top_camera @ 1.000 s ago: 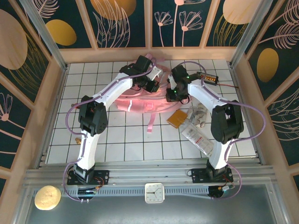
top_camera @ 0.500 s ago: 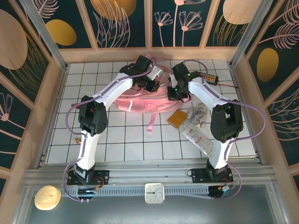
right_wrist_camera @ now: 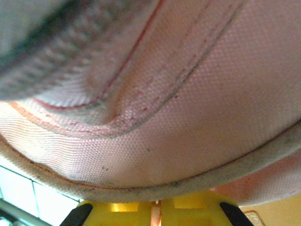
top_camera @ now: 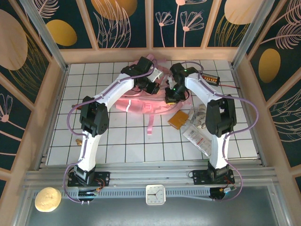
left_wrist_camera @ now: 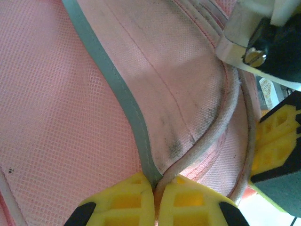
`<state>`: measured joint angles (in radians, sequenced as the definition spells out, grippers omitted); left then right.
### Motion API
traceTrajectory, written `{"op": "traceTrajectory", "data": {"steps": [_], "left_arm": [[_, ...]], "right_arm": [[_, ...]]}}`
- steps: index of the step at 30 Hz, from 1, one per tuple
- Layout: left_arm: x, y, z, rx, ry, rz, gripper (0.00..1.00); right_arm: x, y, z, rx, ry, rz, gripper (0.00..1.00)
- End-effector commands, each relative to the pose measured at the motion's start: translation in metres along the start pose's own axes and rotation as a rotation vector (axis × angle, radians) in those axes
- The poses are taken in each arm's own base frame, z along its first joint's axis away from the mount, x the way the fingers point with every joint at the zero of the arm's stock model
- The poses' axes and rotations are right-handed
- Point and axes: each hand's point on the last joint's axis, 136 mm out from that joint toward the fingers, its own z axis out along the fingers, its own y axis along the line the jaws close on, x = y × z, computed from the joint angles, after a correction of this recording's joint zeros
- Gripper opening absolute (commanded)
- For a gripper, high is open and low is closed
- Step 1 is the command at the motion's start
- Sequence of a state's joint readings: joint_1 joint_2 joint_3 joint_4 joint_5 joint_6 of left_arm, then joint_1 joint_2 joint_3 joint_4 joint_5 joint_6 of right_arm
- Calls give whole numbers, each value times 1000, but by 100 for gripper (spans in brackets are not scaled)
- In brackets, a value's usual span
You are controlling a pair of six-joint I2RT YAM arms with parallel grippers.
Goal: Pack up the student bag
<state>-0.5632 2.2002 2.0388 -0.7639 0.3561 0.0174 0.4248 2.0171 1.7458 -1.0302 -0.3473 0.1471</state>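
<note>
You get nothing legible here: every bit of print is too small or blurred. The white clock (top_camera: pixel 155 194) on the near rail shows a dial with unreadable numerals. The clear packet (top_camera: pixel 200 140) right of the student bag (top_camera: pixel 134 102) carries red print, and the black box (top_camera: pixel 209 78) shows orange marks — none can be made out. The left wrist view catches a blurred printed label (left_wrist_camera: pixel 265 92).
</note>
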Motion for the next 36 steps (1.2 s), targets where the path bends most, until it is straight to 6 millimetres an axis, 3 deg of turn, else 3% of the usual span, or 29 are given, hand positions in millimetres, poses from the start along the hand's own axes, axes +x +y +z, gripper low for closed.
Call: {"op": "traceTrajectory", "data": {"steps": [1,6,11,14,16,20,24,28,36], "left_arm": [[-48,-50,-11,129,-169,50,0],[-48,-57,-9,142,-167,53,0],[-48,-59,-10,143,-169,55,0],[-48,-58,-11,147,-170,57,0],[-47,-59,-11,153,-169,59,0],[-45,-60,-9,160,-164,61,0],[-42,-60,-9,159,-158,63,0],[-39,-58,-8,151,-149,63,0],[-37,-53,-7,119,-141,67,0]], "right_arm": [[15,72,3,-257,74,-17,11],[0,78,-3,-279,-3,35,13],[3,72,2,-264,-9,67,13],[3,65,3,-227,-22,67,25],[0,59,2,-200,-48,67,28],[-5,51,2,-171,-83,68,25],[-5,46,5,-162,-82,82,13],[2,47,-2,-129,-76,82,11],[29,69,-19,-202,-6,86,11]]}}
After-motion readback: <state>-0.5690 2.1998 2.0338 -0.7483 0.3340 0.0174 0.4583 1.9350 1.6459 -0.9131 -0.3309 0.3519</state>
